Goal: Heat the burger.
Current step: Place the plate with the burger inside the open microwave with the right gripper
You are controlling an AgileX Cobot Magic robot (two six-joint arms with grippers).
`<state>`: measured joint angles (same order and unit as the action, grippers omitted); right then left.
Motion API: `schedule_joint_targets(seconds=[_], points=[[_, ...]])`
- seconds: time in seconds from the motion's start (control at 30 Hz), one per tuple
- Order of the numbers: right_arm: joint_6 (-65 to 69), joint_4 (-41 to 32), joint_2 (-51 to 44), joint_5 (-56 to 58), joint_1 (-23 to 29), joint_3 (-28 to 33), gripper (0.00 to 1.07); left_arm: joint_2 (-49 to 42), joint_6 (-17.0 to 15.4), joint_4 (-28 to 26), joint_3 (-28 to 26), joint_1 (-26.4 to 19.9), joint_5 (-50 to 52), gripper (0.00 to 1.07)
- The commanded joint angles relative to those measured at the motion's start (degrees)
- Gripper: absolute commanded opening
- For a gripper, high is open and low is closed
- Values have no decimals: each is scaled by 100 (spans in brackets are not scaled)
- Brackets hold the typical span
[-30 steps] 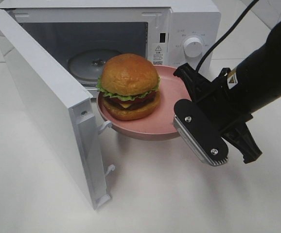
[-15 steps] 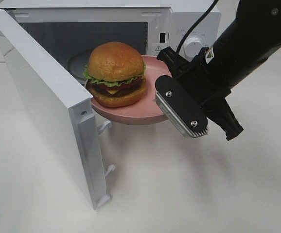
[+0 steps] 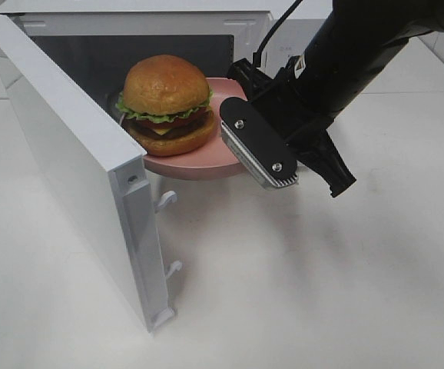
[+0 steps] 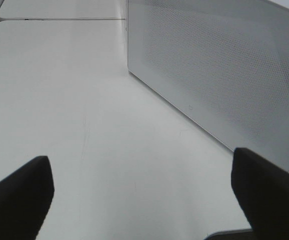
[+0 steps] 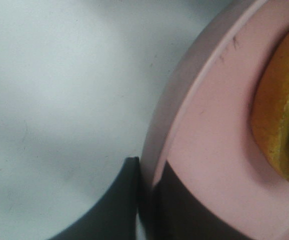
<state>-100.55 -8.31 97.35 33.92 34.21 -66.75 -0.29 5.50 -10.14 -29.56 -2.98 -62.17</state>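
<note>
1. While the right gripper (image 3: 245,140) pinches the rim of the pink plate (image 3: 220,157) with its jaws nearly shut, the burger (image 3: 165,104) sits on that plate, just past the gripper's fingertips.
2. The plate hangs in the air above the bench (image 3: 283,292), at the mouth of the microwave (image 3: 130,6), which lies beyond the burger from the gripper.
3. Done so far, I think: the door (image 3: 68,154) is wide open and the plate is lifted up to the opening.
4. Left to do, I think: put the plate all the way in, let go, pull the arm out, shut the door and turn the oven on.
5. The high view shows the whole burger, the open door and the dark inside of the oven.
6. The right wrist view shows only a close bit: the plate's rim (image 5: 184,125) caught between two dark fingers and a slice of the bun (image 5: 282,125).
7. Only the left wrist view shows the left gripper (image 4: 144,187). Its jaws are wide apart and hold nothing.
8. Ahead of that gripper is bare bench and a white panel with tiny dots (image 4: 219,75), likely the door's outer side.
</note>
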Motion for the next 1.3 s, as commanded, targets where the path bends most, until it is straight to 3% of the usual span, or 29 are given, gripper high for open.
schedule_joint_targets(seconds=[0.03, 1.3], points=[[-34, -46, 29, -258, -17, -218, 0, -92, -40, 6, 0, 6, 63, 88], [11, -132, 1438, -120, 0, -1919, 0, -92, -40, 6, 0, 6, 63, 88]])
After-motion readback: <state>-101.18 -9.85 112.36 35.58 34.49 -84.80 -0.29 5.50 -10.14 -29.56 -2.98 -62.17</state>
